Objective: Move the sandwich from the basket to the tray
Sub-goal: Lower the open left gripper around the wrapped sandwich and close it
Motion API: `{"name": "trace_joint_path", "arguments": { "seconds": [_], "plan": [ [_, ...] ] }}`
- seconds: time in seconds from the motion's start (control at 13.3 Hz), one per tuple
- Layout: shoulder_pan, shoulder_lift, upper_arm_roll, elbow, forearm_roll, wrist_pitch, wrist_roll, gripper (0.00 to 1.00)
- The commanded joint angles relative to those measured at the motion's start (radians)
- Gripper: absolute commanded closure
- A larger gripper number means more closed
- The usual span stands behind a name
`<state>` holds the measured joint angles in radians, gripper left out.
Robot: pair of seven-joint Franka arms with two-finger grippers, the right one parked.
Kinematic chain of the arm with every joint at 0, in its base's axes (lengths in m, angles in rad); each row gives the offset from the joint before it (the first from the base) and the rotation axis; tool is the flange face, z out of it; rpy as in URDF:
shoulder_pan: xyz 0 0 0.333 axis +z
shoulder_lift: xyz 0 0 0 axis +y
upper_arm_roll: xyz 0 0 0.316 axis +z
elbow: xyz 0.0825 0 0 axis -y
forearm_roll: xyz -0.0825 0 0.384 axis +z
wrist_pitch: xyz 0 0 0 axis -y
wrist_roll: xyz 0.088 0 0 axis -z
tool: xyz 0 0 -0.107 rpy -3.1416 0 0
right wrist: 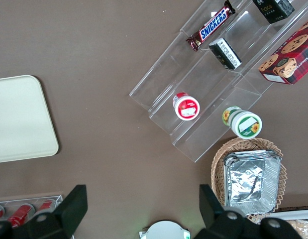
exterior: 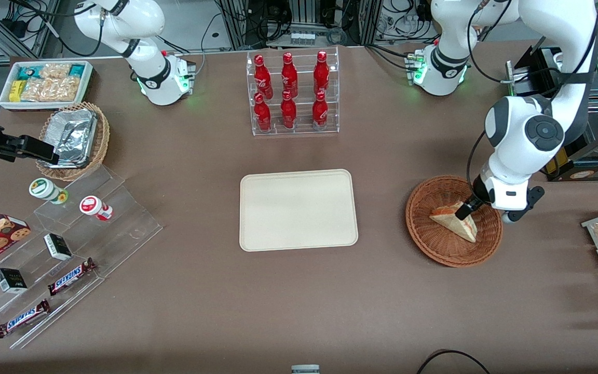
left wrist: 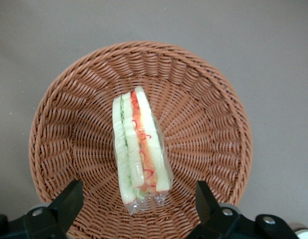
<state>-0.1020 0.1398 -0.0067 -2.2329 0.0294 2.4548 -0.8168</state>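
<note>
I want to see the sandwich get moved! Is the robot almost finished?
Not yet. The sandwich lies in the basket, and the tray has nothing on it. The gripper is open still well above the sandwich, so the reach isn't done. Left: come down to it, close on it, lift, carry it over, set it down.

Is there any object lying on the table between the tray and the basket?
No. In the front view, only bare brown table separates the tray from the basket. The open tool hovers over the sandwich in the basket.
</note>
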Motion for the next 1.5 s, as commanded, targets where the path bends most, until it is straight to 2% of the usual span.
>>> {"name": "trace_joint_path", "arguments": {
  "seconds": [0.0, 0.53, 0.6, 0.68, 0.75, 0.83, 0.9, 1.13, 1.28, 1.43],
  "plan": [
    [-0.012, 0.037, 0.005, -0.005, 0.004, 0.038, -0.025, 0.00],
    [-0.010, 0.119, 0.005, -0.007, 0.004, 0.124, -0.045, 0.00],
    [-0.010, 0.124, 0.007, -0.007, 0.004, 0.124, -0.045, 0.06],
    [-0.010, 0.130, 0.007, -0.004, 0.004, 0.124, -0.047, 0.32],
    [-0.010, 0.130, 0.007, -0.002, 0.003, 0.121, -0.047, 0.69],
    [-0.010, 0.130, 0.007, -0.001, 0.004, 0.118, -0.045, 0.97],
    [-0.010, 0.129, 0.007, 0.001, 0.004, 0.116, -0.044, 1.00],
    [-0.012, 0.106, 0.007, 0.021, 0.013, 0.087, -0.039, 1.00],
    [-0.019, 0.083, 0.005, 0.108, 0.030, -0.090, -0.027, 1.00],
    [-0.041, 0.077, 0.002, 0.236, 0.095, -0.292, -0.010, 1.00]
  ]
}}
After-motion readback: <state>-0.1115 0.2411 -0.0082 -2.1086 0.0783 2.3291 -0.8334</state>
